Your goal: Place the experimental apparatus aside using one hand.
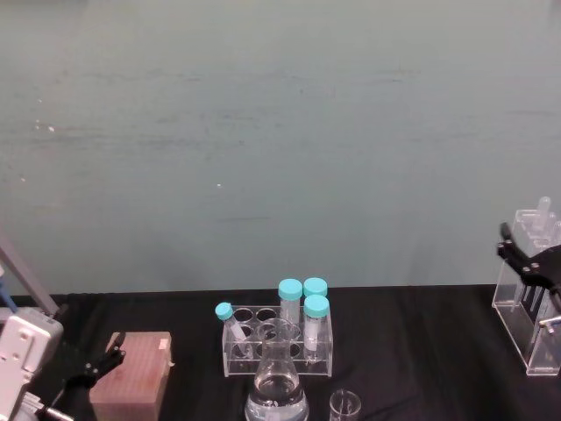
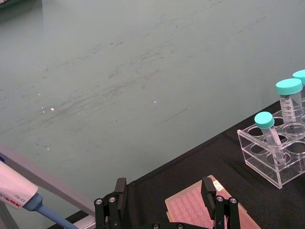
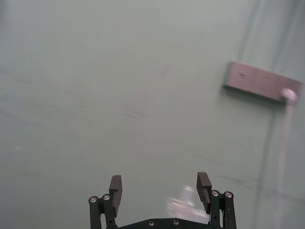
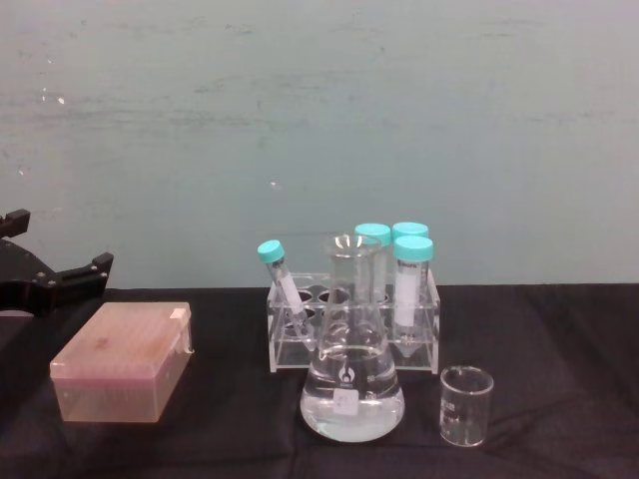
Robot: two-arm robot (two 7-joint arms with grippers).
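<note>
Head view: my right gripper [image 1: 530, 281], fingers spread, sits at the upright clear stand [image 1: 517, 331]; flask [image 1: 277, 390] and beaker [image 1: 344, 406] lie well to its left. Left gripper [image 1: 95, 367] spread, parked.

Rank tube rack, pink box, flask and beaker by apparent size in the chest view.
1. tube rack and pink box: look alike, can't rank them.
2. flask: close behind, but nearer the camera, so unsure.
3. beaker: clearly smallest.

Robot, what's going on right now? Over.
Left gripper open, idle by pink rectangular box. Right gripper open at tall clear acrylic stand, far right. Conical glass flask, small glass beaker untouched.
</note>
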